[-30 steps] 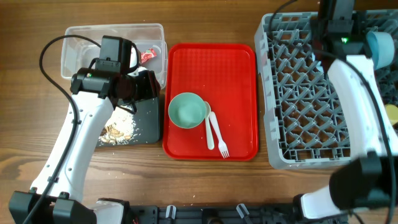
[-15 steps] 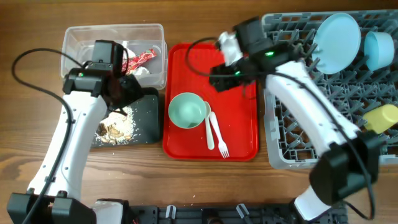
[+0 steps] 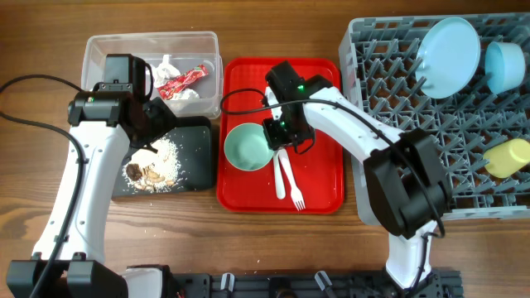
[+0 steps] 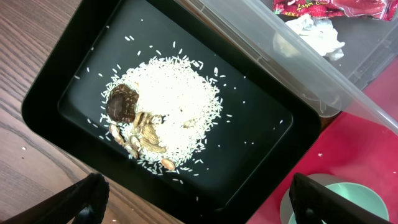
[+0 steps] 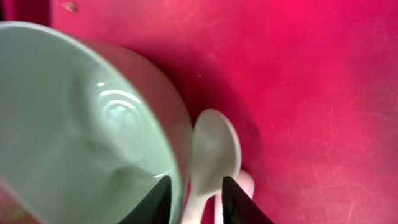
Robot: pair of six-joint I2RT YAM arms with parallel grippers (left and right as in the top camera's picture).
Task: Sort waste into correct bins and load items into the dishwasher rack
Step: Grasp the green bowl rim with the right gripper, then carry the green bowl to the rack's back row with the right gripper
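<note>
My right gripper (image 3: 281, 136) is down on the red tray (image 3: 319, 99), its jaws closed in at the rim of the pale green bowl. Its left finger overlaps the rim of the pale green bowl (image 5: 81, 124), and I cannot tell whether the rim is caught. The white fork (image 3: 292, 182) lies beside the spoon. My left gripper (image 4: 202, 205) hangs wide open and empty over the black tray (image 4: 261, 137), where rice and brown food scraps (image 4: 161, 106) lie. The clear tub (image 3: 95, 50) holds the red wrapper (image 3: 182, 80) and white tissue (image 3: 166, 64).
The grey dishwasher rack (image 3: 397, 108) stands at the right with a light blue plate (image 3: 447, 45), a light blue bowl (image 3: 503, 62) and a yellow cup (image 3: 507, 157) in it. A few rice grains lie on the wood beside the black tray.
My right arm swung from the rack to the red tray, came down by the green bowl and closed its jaws. My left gripper opened wide and drew back from the tub.
</note>
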